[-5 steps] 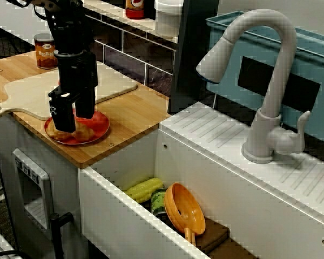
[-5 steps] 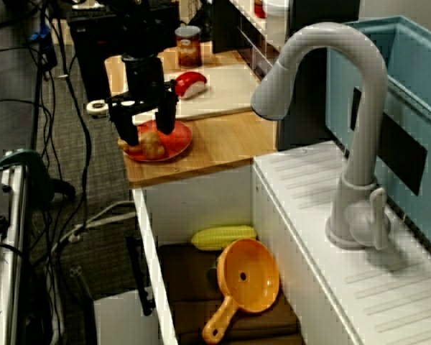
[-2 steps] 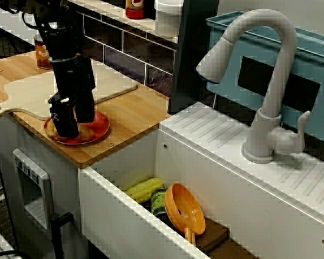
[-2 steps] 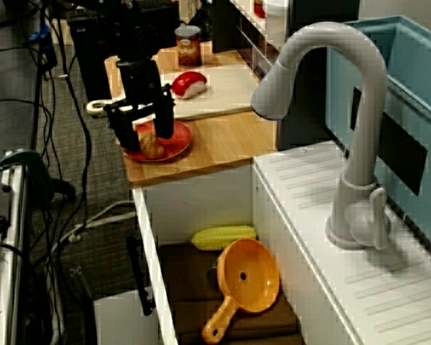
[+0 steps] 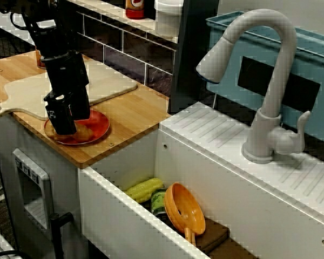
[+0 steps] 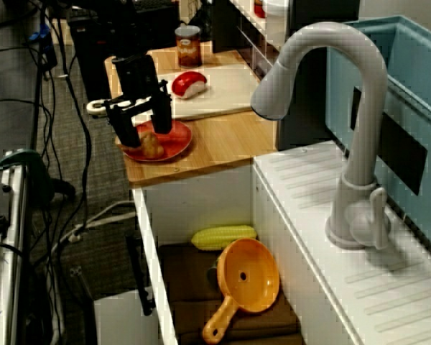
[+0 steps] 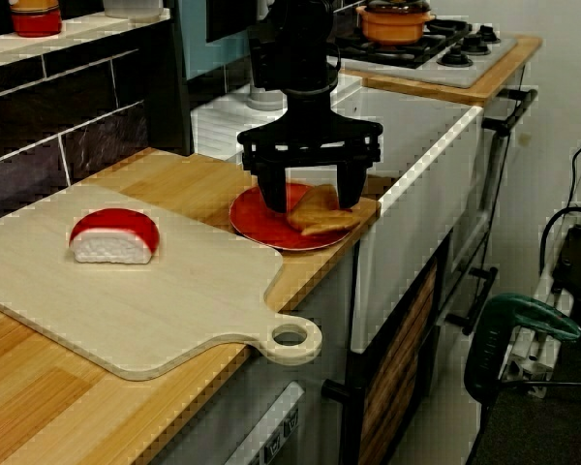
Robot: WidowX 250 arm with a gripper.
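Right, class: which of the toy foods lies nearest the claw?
The golden-brown toy pastry on the round red plate, right under the black claw. The red-and-white sushi lies on the wooden board, the yellow corn in the white sink.

Wooden counter [image 5: 135, 108]: cutting board [image 5: 21, 94], red plate [image 5: 98, 124]

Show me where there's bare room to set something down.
Free: the cutting board between the sushi piece and its handle hole; the wooden counter between the red plate and the dark tiles; the ribbed drainboard beside the faucet. Crowded: the plate, under the open gripper and fried food; the sink, holding corn and an orange pan.
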